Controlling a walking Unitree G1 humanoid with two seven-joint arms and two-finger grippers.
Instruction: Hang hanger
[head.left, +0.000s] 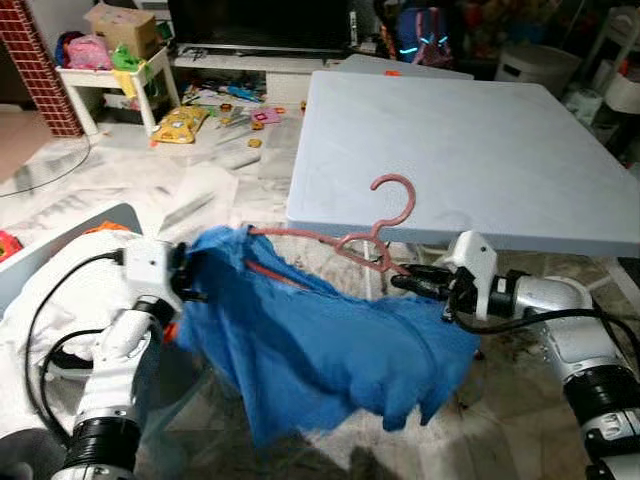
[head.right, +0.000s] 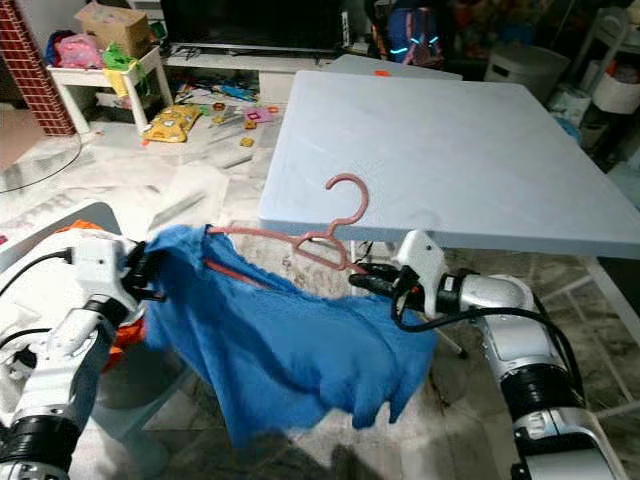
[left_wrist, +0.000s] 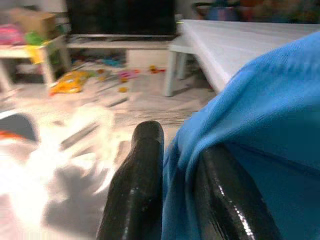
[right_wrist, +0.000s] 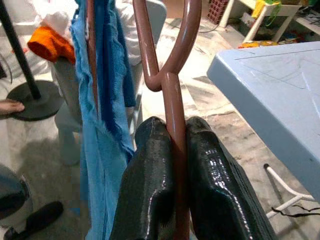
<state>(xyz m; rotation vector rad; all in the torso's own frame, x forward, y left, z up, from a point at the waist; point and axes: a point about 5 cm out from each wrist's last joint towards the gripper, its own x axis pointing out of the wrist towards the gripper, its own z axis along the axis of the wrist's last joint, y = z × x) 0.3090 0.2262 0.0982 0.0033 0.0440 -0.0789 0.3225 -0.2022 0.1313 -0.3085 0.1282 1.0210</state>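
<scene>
Blue garment (head.left: 320, 350) hangs nearest, left gripper (head.left: 190, 275) pinching its 9 o'clock edge; right gripper (head.left: 405, 280) at 3 o'clock clamps pink hanger (head.left: 375, 235) near table (head.left: 480, 150).

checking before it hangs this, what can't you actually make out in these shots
- Far arm of the hanger: eye views, covered by the blue cloth.
- Any rail to hang on: none seen past the table.
- Floor toys: too small and blurred to identify.
- Right gripper: pinching the hanger.
</scene>
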